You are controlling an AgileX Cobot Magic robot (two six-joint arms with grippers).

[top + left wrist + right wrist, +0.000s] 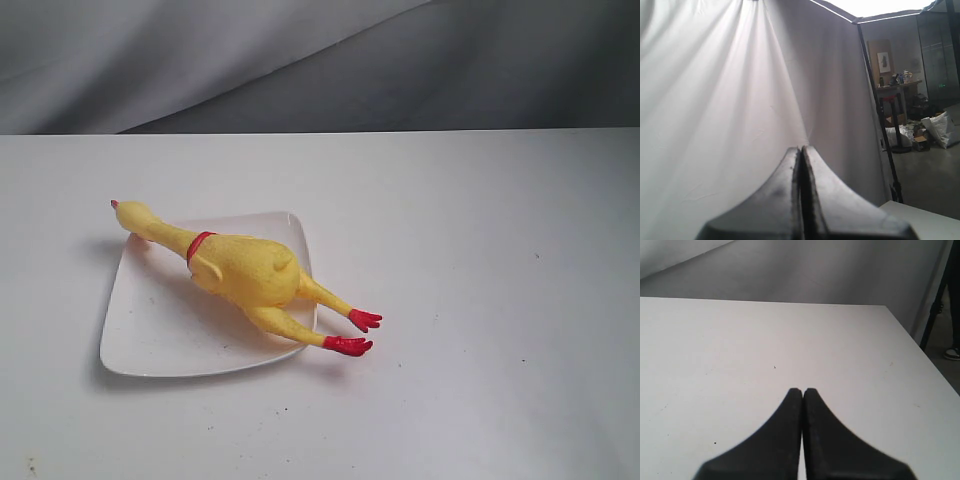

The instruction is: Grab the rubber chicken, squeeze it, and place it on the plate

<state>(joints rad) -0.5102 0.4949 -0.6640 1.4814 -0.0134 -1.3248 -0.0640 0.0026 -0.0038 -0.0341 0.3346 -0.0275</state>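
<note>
Rubber chicken (pixel 245 272) lies across the plate (pixel 160 335), feet overhanging; it looks light, soft and squashy, best gripped at the plump body. Left gripper (pixel 801 150) and right gripper (pixel 802 391) are pinched closed, empty

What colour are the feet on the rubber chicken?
Red. The rubber chicken has bright red feet, clearest in the exterior view.

A faintly shiny yellow rubber skin is shown by the rubber chicken (pixel 245 270). The plate (pixel 150 335) is finished in glossy white (dark specks are scattered on the table). The table (pixel 480 300) is topped in smooth matt white. Creased grey cloth is hung as the backdrop (pixel 300 60). The left gripper (pixel 801 148) and right gripper (pixel 802 390) are finished matt black.
</note>
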